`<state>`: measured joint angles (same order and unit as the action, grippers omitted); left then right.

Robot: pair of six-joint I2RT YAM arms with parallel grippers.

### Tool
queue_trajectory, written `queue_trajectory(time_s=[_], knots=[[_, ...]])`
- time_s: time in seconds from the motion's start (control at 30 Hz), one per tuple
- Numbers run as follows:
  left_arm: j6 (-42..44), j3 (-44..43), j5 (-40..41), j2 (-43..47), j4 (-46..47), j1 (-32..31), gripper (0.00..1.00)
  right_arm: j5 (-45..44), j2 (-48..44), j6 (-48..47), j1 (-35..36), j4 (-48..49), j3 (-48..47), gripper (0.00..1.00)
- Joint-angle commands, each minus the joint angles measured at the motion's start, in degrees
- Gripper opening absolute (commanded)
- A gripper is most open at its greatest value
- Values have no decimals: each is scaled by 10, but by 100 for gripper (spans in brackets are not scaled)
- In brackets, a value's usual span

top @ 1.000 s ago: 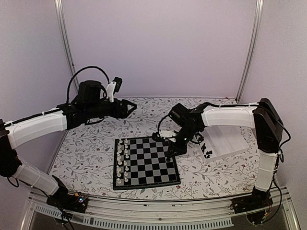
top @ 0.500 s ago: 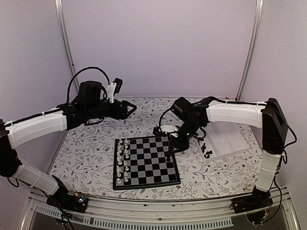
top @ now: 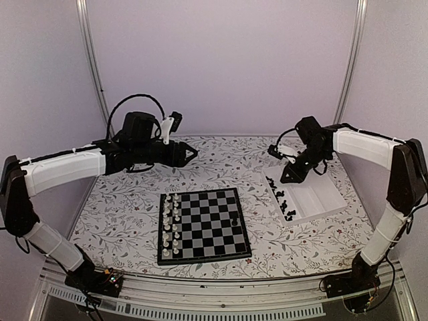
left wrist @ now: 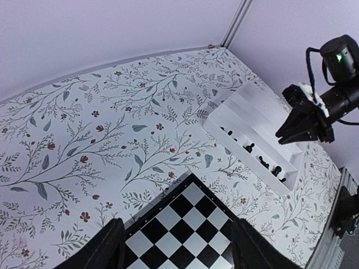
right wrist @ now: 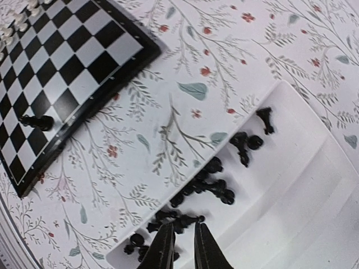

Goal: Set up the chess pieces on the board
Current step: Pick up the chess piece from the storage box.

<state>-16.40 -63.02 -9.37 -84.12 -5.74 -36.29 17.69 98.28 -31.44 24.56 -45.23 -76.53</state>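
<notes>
Jaws narrow and empty, my right gripper (right wrist: 182, 238) hovers over the tiny black plastic chessmen (right wrist: 208, 185) heaped in the white ridged plastic tray (right wrist: 303, 185). I should open, then pinch one isolated piece low. A second ago it stood over the small checkered chessboard (top: 204, 227), where one black pawn (top: 235, 221) now stands.

Left arm stretched out level, left gripper (top: 190, 152) fingers spread wide (nothing between them), right arm reaching forward, right gripper (top: 287, 178) angled downward, fingers nearly together

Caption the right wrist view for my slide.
Right tool hovers above black chess pieces clustered in the white tray; one black piece sits on the board.
</notes>
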Motion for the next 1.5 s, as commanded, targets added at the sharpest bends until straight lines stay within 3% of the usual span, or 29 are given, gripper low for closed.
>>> queue_trajectory(time_s=[0.0, 0.33, 0.73, 1.03, 1.47], knots=[[-4, -32, -19, -14, -13, -19, 67, -36, 3, -7, -39, 28, 11, 12], [-5, -34, -9, -5, -32, -32, 67, -76, 79, -3, -44, 52, 7, 10], [-14, -32, -15, -10, -39, -37, 67, -50, 123, 6, -44, 51, -6, 12], [-11, -38, -18, -20, -40, -37, 68, -33, 123, 9, -44, 51, -10, 20], [-9, -41, -21, -28, -42, -38, 68, -36, 160, 12, -44, 54, -25, 14]])
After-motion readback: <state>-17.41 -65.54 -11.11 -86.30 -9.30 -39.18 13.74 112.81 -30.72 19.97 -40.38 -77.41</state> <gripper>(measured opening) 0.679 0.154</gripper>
